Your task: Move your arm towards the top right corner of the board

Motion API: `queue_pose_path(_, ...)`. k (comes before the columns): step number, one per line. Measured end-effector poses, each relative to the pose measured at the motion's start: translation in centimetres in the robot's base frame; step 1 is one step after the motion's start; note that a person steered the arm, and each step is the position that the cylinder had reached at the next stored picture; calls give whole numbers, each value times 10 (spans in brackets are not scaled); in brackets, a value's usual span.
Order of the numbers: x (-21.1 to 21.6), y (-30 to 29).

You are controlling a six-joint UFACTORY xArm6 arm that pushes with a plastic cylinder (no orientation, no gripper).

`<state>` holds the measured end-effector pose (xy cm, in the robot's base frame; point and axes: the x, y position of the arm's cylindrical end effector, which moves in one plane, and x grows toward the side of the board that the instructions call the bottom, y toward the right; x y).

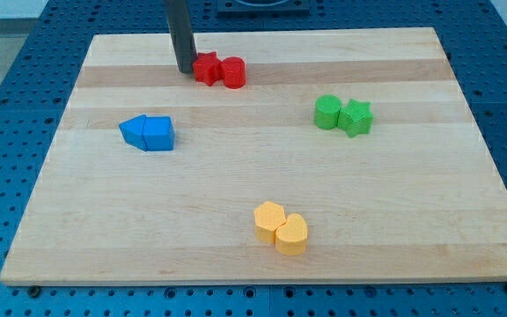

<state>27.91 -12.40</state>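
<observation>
tip [186,70] touching red star [206,68], counter [394,53] top-left | no hand, state n/a | swing above red cylinder [233,72], head right

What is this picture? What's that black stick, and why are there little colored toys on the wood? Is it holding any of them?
The black stick is the end of a robot arm. It has no hand, so it holds nothing; it can only push things by sliding its lower end, my tip, across the board. There is just one camera, looking down at a slant onto a wooden board lying on a blue table.

On the board are small blocks in pairs. Near the view's top are a red star and a red cylinder, touching each other; my tip stands just to the left of the star. On the left lie two blue blocks, pressed together. On the right are a green cylinder and a green star. Near the bottom sit two yellow blocks.
</observation>
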Motion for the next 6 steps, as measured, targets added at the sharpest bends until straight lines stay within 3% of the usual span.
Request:
queue_pose_path(1,-27,-5)
queue_pose_path(2,-67,33)
queue_pose_path(3,-82,107)
queue_pose_path(6,-87,237)
